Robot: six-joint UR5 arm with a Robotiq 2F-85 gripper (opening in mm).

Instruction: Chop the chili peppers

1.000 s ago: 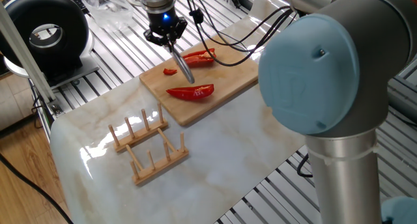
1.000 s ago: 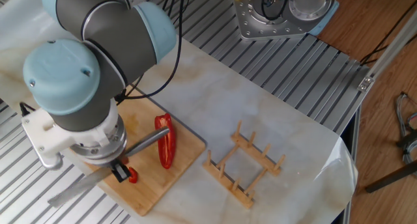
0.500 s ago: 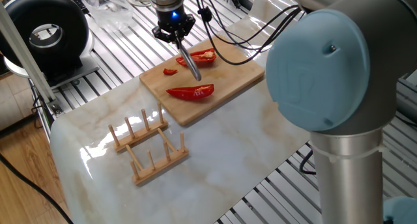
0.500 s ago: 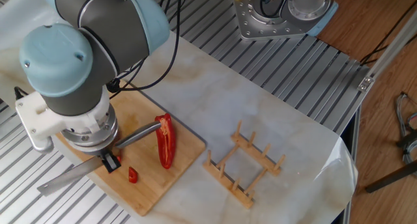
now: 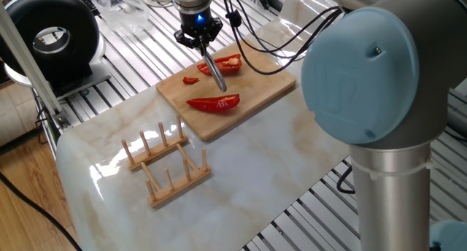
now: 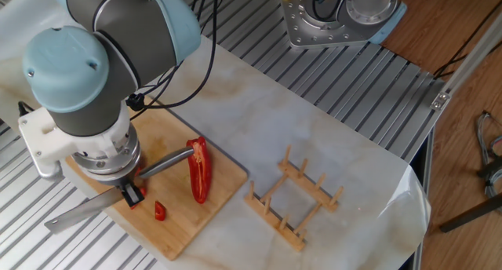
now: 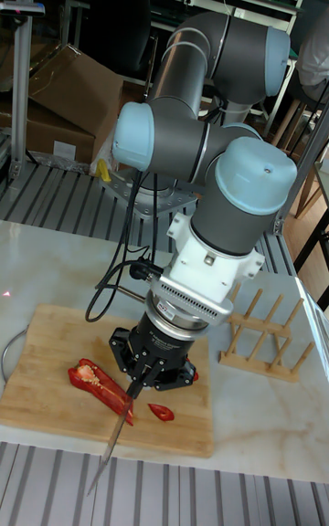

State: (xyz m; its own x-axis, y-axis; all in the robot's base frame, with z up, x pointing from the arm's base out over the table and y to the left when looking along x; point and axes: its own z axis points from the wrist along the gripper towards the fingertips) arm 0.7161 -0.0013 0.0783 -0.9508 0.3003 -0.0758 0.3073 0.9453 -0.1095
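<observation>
I have the gripper above the far side of the cutting board, its fingers pinched on the knife; in the tall fixed view the same gripper points the blade down and toward the board's near edge. One half of the chili peppers lies just beside the blade, under and slightly to the side of the gripper, cut face up; I cannot tell whether the blade touches it. The second half lies further out from the gripper, near the board's marble-side edge; a small red bit sits apart, on the other side of the blade. In the other fixed view the long half shows just past the knife handle, and the small bit lies below the gripper, near the board's edge.

Against the frame of a second ago, the gripper has moved along the board toward the far pepper half, and the blade, whose handle then reached down toward the near half, now stands next to the far half; the peppers and the bit have not shifted.

Beyond the board the marble tabletop lies open; the wooden rack stands well apart from the gripper; the black round device sits off the slab, on the slatted frame.
</observation>
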